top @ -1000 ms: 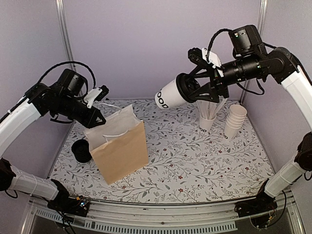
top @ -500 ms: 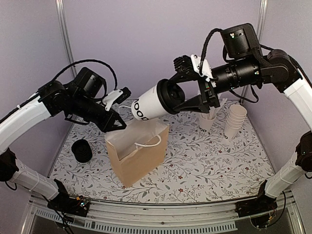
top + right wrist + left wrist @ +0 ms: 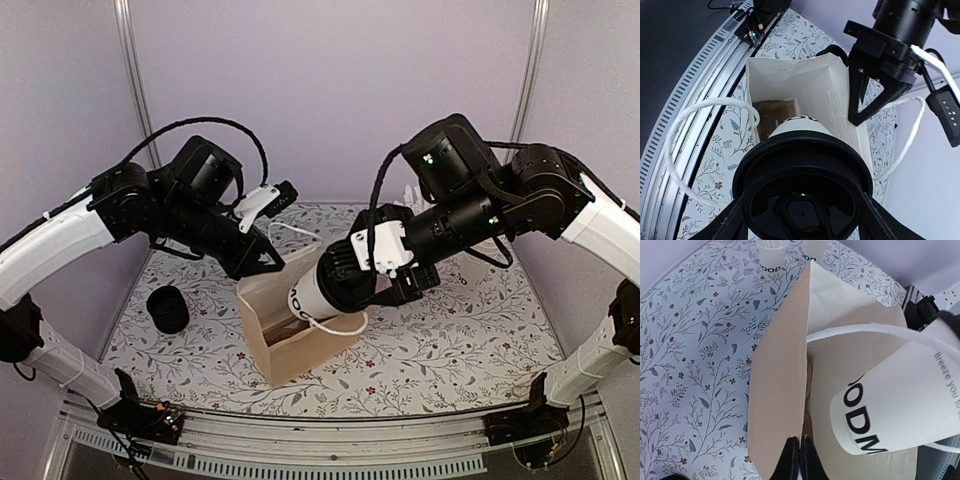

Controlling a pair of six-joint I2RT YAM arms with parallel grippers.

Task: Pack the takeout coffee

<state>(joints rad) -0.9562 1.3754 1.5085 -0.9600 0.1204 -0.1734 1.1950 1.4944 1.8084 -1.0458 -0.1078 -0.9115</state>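
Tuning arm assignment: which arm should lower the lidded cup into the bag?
Right. The right gripper clamps the lidded cup, base angled into the brown paper bag's mouth. The left gripper pinches the bag's wall, holding it open.

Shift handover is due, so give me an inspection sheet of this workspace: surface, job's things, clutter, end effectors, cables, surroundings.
Surface: floral-print table cover, lying flat.
Job's things: lidded coffee cup tilted, its base inside the mouth of the brown paper bag; bag upright and open.
Clutter: black lid stack left of the bag; cup of straws and nested cups at the far side.
End effectors: left end effector pinches the bag's rim; right end effector clamps the cup at its lid.
Cables: black cable loops over the left arm; no snag seen.
Surroundings: lavender walls, metal posts.
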